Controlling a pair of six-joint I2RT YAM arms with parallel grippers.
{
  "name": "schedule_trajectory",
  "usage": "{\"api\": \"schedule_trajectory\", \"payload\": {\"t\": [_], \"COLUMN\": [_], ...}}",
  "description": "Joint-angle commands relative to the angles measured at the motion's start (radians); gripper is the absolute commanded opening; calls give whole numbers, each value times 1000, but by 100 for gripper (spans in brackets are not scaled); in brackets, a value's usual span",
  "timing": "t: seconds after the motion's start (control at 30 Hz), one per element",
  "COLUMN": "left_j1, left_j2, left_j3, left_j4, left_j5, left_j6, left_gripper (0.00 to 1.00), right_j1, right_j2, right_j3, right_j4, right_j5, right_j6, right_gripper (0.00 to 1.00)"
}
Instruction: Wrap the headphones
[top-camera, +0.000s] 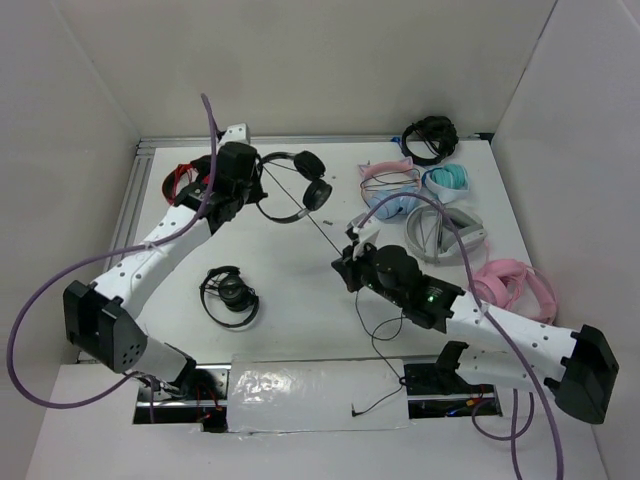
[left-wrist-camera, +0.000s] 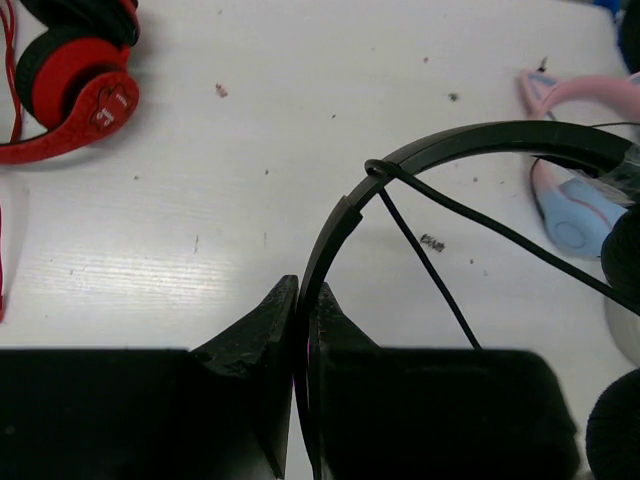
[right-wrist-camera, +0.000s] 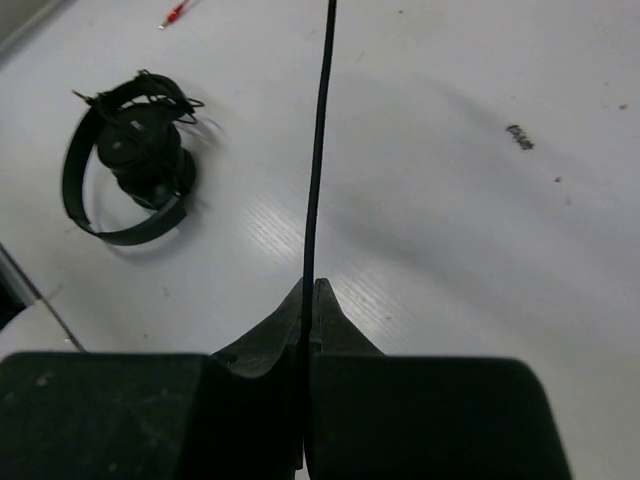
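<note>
The headphones (top-camera: 296, 186) are black, with a thin headband and two round earcups, at the back left of the table. My left gripper (top-camera: 256, 200) is shut on the headband (left-wrist-camera: 470, 140), which runs between its fingertips (left-wrist-camera: 300, 292). The thin black cable (top-camera: 305, 212) is looped round the headband (left-wrist-camera: 375, 168) and runs taut to my right gripper (top-camera: 349, 252). The right gripper (right-wrist-camera: 309, 285) is shut on the cable (right-wrist-camera: 320, 130). The rest of the cable hangs loose toward the front, ending in a jack (top-camera: 354, 410).
A compact black pair (top-camera: 230, 295) lies mid-left and also shows in the right wrist view (right-wrist-camera: 130, 160). A red-and-black pair (top-camera: 180, 183) lies behind the left arm. Pink, blue, teal and grey headphones (top-camera: 445, 232) crowd the right side. A clear plastic sheet (top-camera: 310, 395) lies at the front edge.
</note>
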Motion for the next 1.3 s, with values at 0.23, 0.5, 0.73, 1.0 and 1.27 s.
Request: {"api": "schedule_trajectory", "payload": {"t": [0.23, 0.5, 0.73, 1.0, 1.27], "left_j1": [-26, -109, -190, -235, -313], "left_j2": [61, 75, 69, 22, -14], "left_j3": [-49, -95, -141, -207, -282], "left_j4": [144, 185, 219, 287, 359], "left_j5": [-73, 2, 76, 203, 326], "left_j6": [114, 279, 401, 479, 614], "left_gripper": [0, 0, 0, 0, 0], "right_j1": [168, 153, 130, 9, -95], "right_j2": [144, 203, 240, 161, 96], "right_j3": [278, 358, 395, 330, 300], "right_j4": [-160, -67, 93, 191, 165], "right_j5": [625, 622, 731, 466, 94], "right_j6": [-278, -450, -535, -490, -622], "right_gripper": [0, 4, 18, 2, 15]}}
